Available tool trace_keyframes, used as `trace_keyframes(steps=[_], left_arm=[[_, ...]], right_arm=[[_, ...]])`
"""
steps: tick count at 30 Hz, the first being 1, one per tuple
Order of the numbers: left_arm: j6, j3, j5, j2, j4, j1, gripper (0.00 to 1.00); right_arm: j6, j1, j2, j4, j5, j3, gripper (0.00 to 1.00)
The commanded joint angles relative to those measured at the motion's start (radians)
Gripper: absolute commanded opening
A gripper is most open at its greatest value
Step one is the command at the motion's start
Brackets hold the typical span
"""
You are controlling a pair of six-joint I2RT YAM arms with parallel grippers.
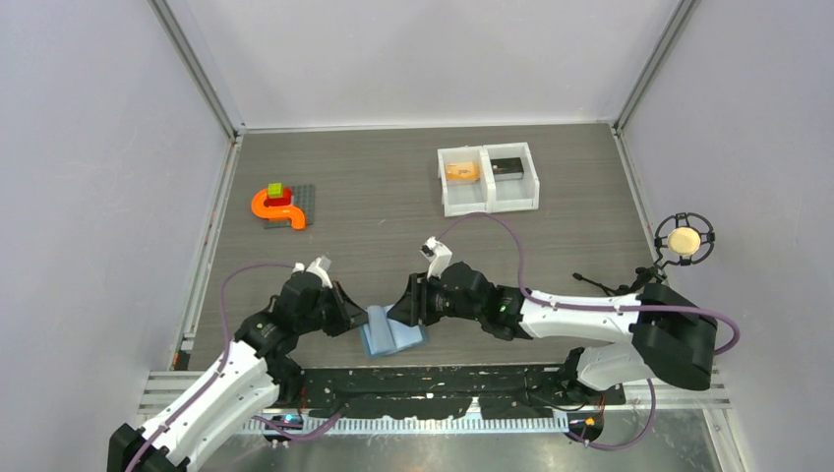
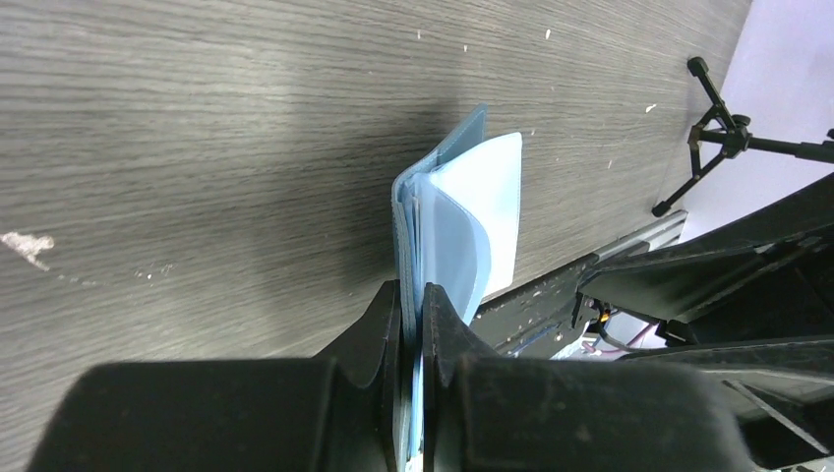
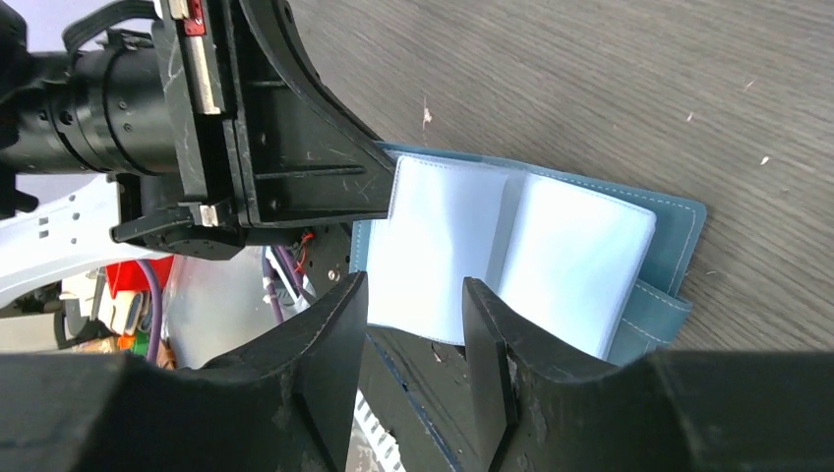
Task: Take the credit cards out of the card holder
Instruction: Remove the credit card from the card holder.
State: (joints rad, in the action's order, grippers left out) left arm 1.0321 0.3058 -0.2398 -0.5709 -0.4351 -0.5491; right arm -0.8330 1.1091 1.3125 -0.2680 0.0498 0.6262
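The light-blue card holder (image 1: 393, 332) lies open near the table's front edge, between my two grippers. My left gripper (image 1: 354, 317) is shut on its left edge; in the left wrist view the wallet (image 2: 462, 206) stands edge-on between the closed jaws of that gripper (image 2: 413, 305). My right gripper (image 1: 405, 310) is open and empty just above the wallet's pale inner pockets (image 3: 521, 246), its jaws (image 3: 413, 305) apart. An orange-yellow card (image 1: 461, 171) and a dark card (image 1: 506, 167) lie in the white tray (image 1: 489, 205) at the back.
An orange curved toy piece (image 1: 278, 209) sits with small bricks on a grey plate at the back left. A microphone on a stand (image 1: 685, 240) is at the right edge; its tripod shows in the left wrist view (image 2: 728, 138). A black rail (image 1: 443, 379) runs along the front.
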Motion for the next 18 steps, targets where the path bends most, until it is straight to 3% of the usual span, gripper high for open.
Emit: trace_keyframes(steps=[1, 5, 11, 18], left_arm=[[0.013, 0.067, 0.022, 0.013, -0.093, 0.005, 0.0], [-0.008, 0.116, 0.047, 0.011, -0.155, 0.005, 0.0], [-0.017, 0.111, 0.02, -0.016, -0.119, 0.005, 0.0], [-0.001, 0.088, -0.006, -0.036, -0.074, 0.005, 0.0]], right_arm=[[0.007, 0.011, 0.029, -0.072, 0.052, 0.063, 0.47], [0.024, 0.015, 0.045, -0.059, 0.04, 0.079, 0.49], [0.056, 0.019, 0.102, 0.004, 0.003, 0.141, 0.69], [0.086, 0.034, 0.213, 0.086, -0.04, 0.254, 0.71]])
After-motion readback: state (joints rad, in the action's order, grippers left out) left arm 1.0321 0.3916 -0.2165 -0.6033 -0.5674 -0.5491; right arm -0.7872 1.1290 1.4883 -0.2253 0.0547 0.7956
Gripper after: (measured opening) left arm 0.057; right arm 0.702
